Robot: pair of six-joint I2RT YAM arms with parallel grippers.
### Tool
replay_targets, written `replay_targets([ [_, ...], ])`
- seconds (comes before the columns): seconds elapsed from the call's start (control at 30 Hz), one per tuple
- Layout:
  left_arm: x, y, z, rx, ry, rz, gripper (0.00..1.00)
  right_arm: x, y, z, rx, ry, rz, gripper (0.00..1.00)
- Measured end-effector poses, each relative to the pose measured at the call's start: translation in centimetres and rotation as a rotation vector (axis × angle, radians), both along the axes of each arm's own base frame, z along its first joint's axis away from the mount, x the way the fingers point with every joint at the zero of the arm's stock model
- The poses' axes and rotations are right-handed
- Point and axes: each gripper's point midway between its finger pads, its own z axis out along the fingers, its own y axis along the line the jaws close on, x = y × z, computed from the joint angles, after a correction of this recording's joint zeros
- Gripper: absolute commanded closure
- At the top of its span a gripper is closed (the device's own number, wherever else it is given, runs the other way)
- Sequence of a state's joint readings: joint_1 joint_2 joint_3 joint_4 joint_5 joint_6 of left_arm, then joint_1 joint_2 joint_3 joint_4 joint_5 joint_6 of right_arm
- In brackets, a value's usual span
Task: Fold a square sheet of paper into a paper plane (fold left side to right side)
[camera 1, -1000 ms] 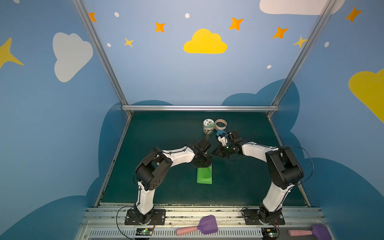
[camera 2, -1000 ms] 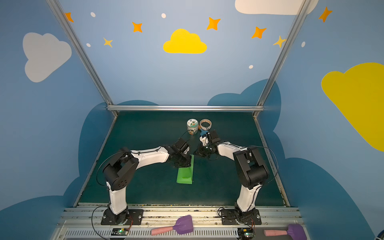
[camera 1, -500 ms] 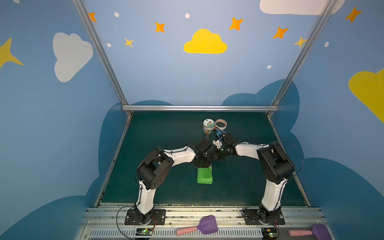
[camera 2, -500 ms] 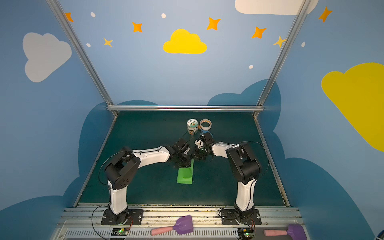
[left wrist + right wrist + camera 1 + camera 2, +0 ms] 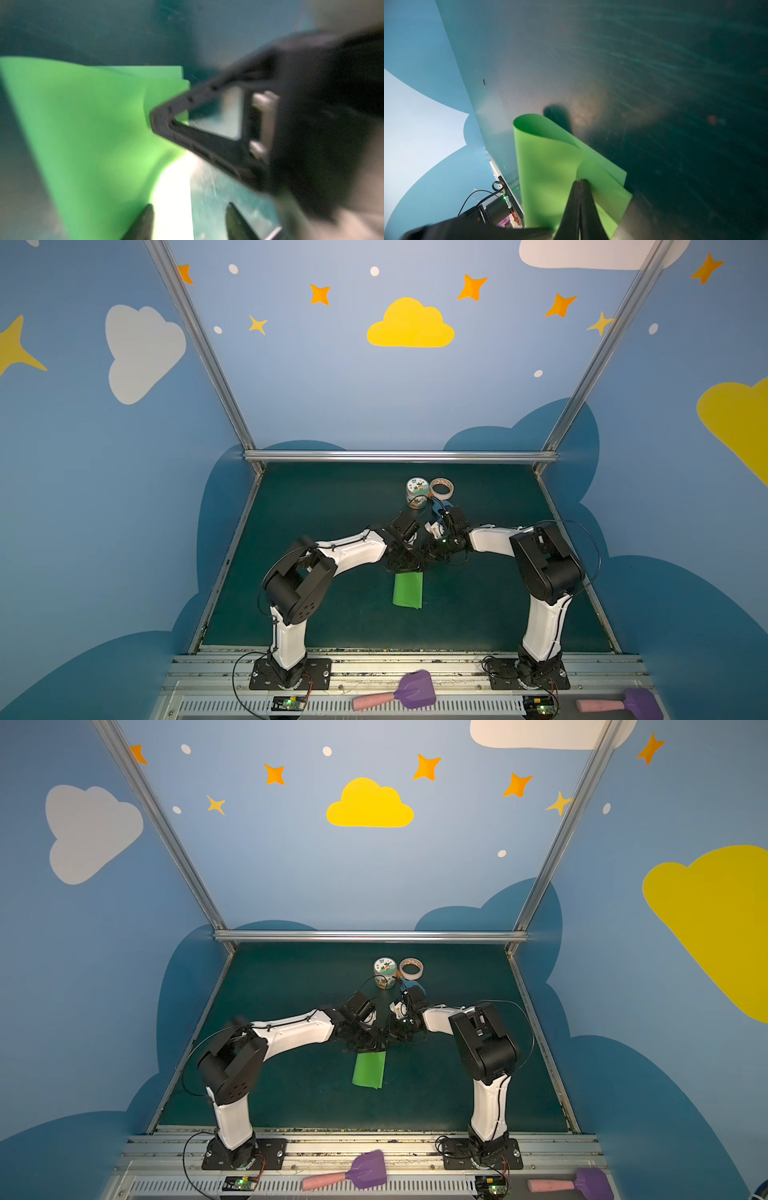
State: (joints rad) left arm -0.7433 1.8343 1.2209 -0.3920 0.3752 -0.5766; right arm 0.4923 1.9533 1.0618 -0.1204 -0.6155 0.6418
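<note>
The square sheet of paper (image 5: 408, 591) (image 5: 368, 1070), bright green, lies on the dark green mat, folded over loosely, with a rounded, uncreased bend (image 5: 550, 166). My left gripper (image 5: 190, 205) stands open at the paper's far end (image 5: 409, 566). One of its fingertips is over the paper (image 5: 93, 135) and the other is over the mat. Nothing is clamped between them. My right gripper (image 5: 580, 181) is shut, its joined tips resting on the top layer near the overlapped edges. Both top views show it beside the left gripper (image 5: 428, 556). The left wrist view shows it as a black triangular finger (image 5: 154, 119).
Two tape rolls (image 5: 417, 491) (image 5: 441, 487) and a small blue object (image 5: 436, 510) sit just behind the grippers. Two purple scoops with pink handles (image 5: 411, 695) (image 5: 636, 703) lie on the front rail. Metal frame posts and blue walls bound the mat.
My left gripper has opened and let go of the paper. My right gripper has moved left, up against the left gripper, onto the paper's far end.
</note>
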Motion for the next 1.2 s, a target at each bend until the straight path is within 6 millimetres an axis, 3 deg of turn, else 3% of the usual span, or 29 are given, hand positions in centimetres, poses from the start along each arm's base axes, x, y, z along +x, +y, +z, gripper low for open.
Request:
replay_targets([
  [0.17, 0.6, 2.6, 3.3, -0.052, -0.058, 0.042, 0.32, 0.0, 0.0, 0.0, 0.000, -0.007, 0.008, 1.00],
  [0.33, 2.4, 6.1, 2.2, -0.029, -0.047, 0.106, 0.31, 0.1, -0.1, -0.1, -0.001, -0.013, 0.013, 1.00],
  [0.4, 2.8, 6.6, 1.4, -0.019, -0.033, 0.104, 0.30, 0.1, -0.2, -0.1, 0.002, -0.014, 0.015, 1.00],
  [0.63, 1.8, 6.1, -1.4, -0.011, 0.035, 0.029, 0.35, 0.0, -0.1, -0.1, 0.006, -0.016, 0.026, 1.00],
  [0.93, 1.2, 5.2, -2.1, -0.029, 0.033, 0.006, 0.56, 0.1, 0.0, 0.2, 0.004, -0.003, 0.030, 1.00],
  [1.03, 0.6, 5.2, -2.8, -0.014, 0.043, 0.016, 0.58, 0.2, 0.0, 0.5, 0.003, 0.002, 0.029, 1.00],
  [1.2, 0.2, 5.1, -3.6, 0.012, 0.043, 0.038, 0.57, 1.3, 0.2, 3.3, 0.031, -0.042, 0.019, 1.00],
])
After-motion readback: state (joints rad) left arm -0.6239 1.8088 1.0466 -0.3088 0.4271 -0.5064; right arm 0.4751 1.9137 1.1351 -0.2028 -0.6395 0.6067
